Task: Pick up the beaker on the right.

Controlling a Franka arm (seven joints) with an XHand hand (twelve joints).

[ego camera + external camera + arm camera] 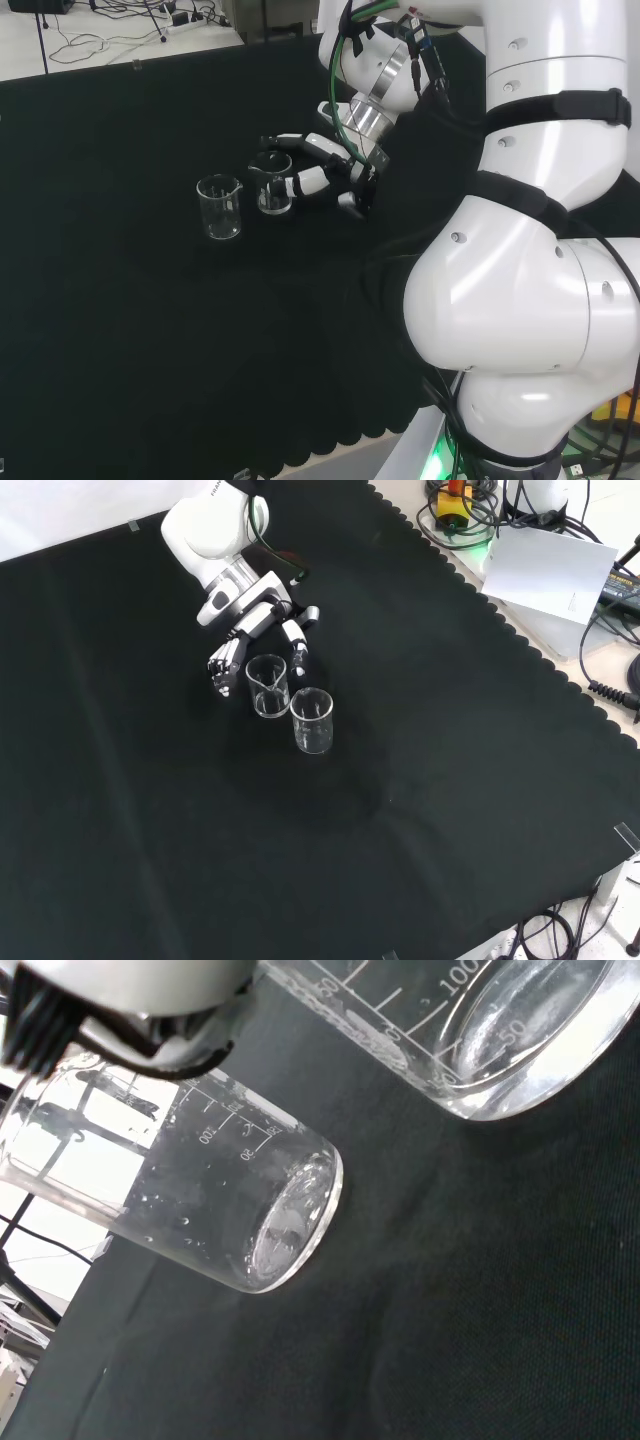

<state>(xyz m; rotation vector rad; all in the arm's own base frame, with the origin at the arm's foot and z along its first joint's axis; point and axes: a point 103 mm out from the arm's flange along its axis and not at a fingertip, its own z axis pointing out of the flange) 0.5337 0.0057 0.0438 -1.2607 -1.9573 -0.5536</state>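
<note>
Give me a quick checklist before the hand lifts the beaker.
1. Hand at the right beaker of the head view: ok.
2. Fingers on both sides of that beaker: ok, front view.
3. Fingers closed on the glass: cannot tell.
4. Beaker upright on the cloth: ok.
5. Other beaker apart from the hand: ok.
6. Both beakers empty: cannot tell, drops or bubbles seen in one.

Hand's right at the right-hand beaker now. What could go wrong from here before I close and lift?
1. The two beakers stand close together: the hand flanks the near beaker, and closing could nudge the other beaker.
2. Clear, smooth glass may slip or tip between the fingers on lifting.
3. Contact isn't plainly visible, so check the grasp before raising.
</note>
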